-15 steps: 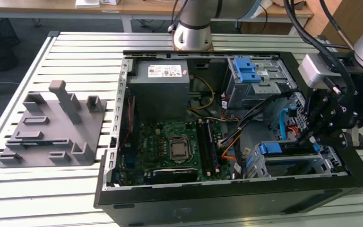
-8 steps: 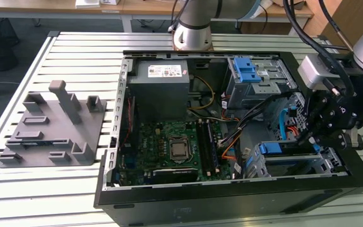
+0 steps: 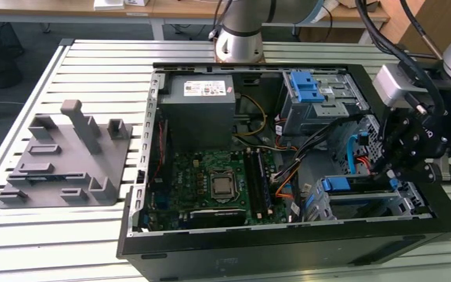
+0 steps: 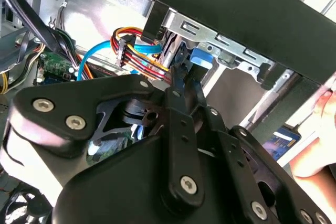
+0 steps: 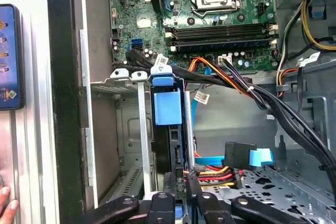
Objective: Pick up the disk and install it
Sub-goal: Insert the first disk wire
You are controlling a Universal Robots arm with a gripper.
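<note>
The disk (image 5: 168, 129) stands on edge in the drive cage (image 5: 123, 129) at the front corner of the computer case (image 3: 288, 247), its blue carrier seen as a narrow upright strip in the first wrist view. Its long axis runs down into the cage, from the blue pull tab towards the gripper (image 5: 178, 195). The gripper's black fingers (image 5: 167, 190) sit narrow on either side of the carrier's near edge, clamped on it or very nearly so — actual contact is hard to judge.

Room around the disk is tight. A silver cage rail (image 5: 142, 129) runs just beside it on one flank, with an open bay beyond that rail reaching to the case's black side wall (image 5: 63, 103). On the other flank a light blue data cable (image 5: 231, 160) and a bundle of red, yellow and orange power wires (image 5: 210, 174) crowd the carrier's near end. Black cable runs (image 5: 273, 108) cross above the cage's perforated floor.

In the exterior view the gripper (image 3: 401, 170) hangs over the cage at the case's right, the blue carrier (image 3: 337, 184) just visible beneath it. The motherboard (image 3: 218, 188) lies beside the cage, the grey power supply (image 3: 202, 100) beyond that, and a second cage carries a blue latch (image 3: 305, 88). A grey fixture block (image 3: 61, 158) rests on the slatted table (image 3: 53, 235), well apart from the case.

A phone (image 5: 9, 56) and a person's fingertips (image 5: 6, 208) lie outside the case wall.
</note>
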